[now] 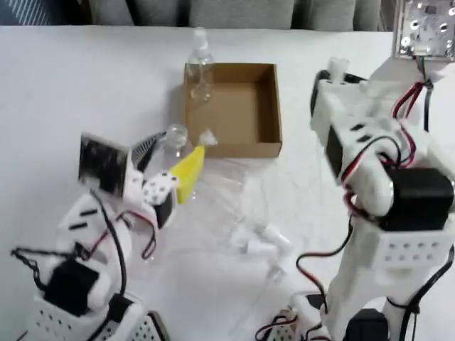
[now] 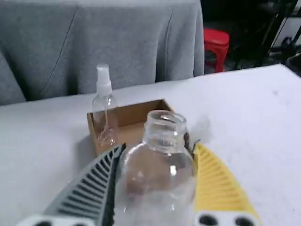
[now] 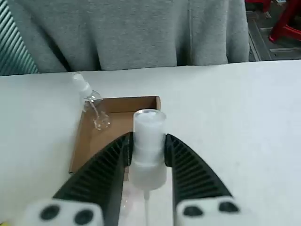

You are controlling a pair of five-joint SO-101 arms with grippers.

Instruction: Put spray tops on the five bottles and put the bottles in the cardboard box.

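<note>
My left gripper [image 1: 173, 150] [image 2: 160, 147], with one grey and one yellow finger, is shut on a clear open-necked bottle [image 1: 174, 135] [image 2: 162, 162], held upright just in front of the cardboard box's near left corner. The cardboard box [image 1: 266, 106] [image 2: 136, 115] [image 3: 123, 104] sits at the table's back middle. A capped bottle [image 1: 201, 67] [image 2: 104, 108] [image 3: 92, 104] stands in its far left corner. Right of the box, my right gripper [image 1: 328, 74] [image 3: 148, 137] is shut on a white spray top [image 1: 335, 67] [image 3: 148, 150], its tube hanging down.
Clear uncapped bottles [image 1: 227, 183] lie on the table in front of the box, with loose white spray tops [image 1: 264, 238] nearer the arms. A small white piece [image 1: 207, 136] rests by the box's near wall. Grey cloth [image 3: 141, 28] hangs behind the table.
</note>
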